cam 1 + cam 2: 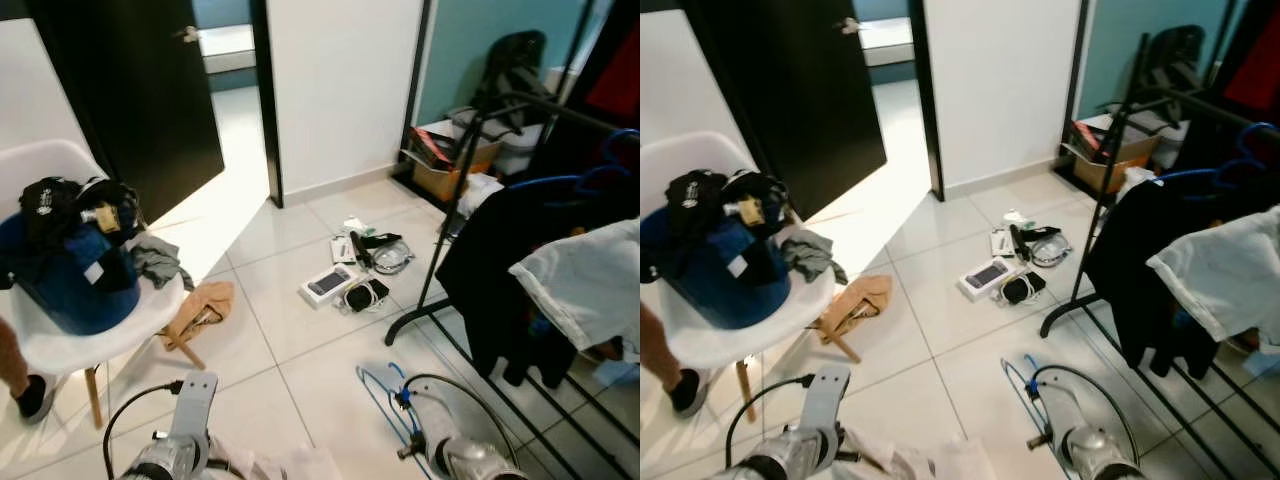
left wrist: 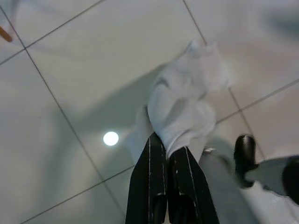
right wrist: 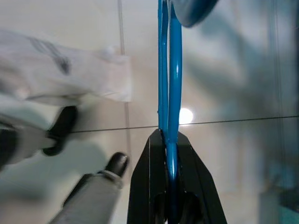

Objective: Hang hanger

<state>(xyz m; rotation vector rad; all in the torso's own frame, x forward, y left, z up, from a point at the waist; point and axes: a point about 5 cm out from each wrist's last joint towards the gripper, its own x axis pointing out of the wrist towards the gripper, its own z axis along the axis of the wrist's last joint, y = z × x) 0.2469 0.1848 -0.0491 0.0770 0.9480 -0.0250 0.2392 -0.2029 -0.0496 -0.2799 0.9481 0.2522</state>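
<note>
On the right side of the room stands a black rack (image 1: 470, 180), its base bars running across the tiled floor (image 1: 290, 370). A black garment (image 1: 500, 270) and a white shirt (image 1: 585, 285) hang from it; blue hangers (image 1: 610, 165) sit on its rail above them. Behind the rack, a cardboard box (image 1: 440, 170) holds dark items that cannot be identified.

At the left, a white chair (image 1: 60, 340) carries a blue bucket (image 1: 65, 280) topped with black clothes (image 1: 75, 205) and a grey cloth (image 1: 155, 260). A tan cloth (image 1: 200, 310) lies on the floor beside the chair leg. A person's foot in a black shoe (image 1: 30, 395) stands by the chair.

Between chair and rack, a white box (image 1: 328, 285), a black pouch (image 1: 362, 295) and cables (image 1: 385, 255) lie scattered on the floor.

The right gripper (image 3: 169, 144) has its fingers clamped on a blue hanger (image 3: 169, 84), held low over the floor near the rack base. The left gripper (image 2: 167, 147) has its fingers pinched together on a white cloth (image 2: 184, 107) above the floor.
</note>
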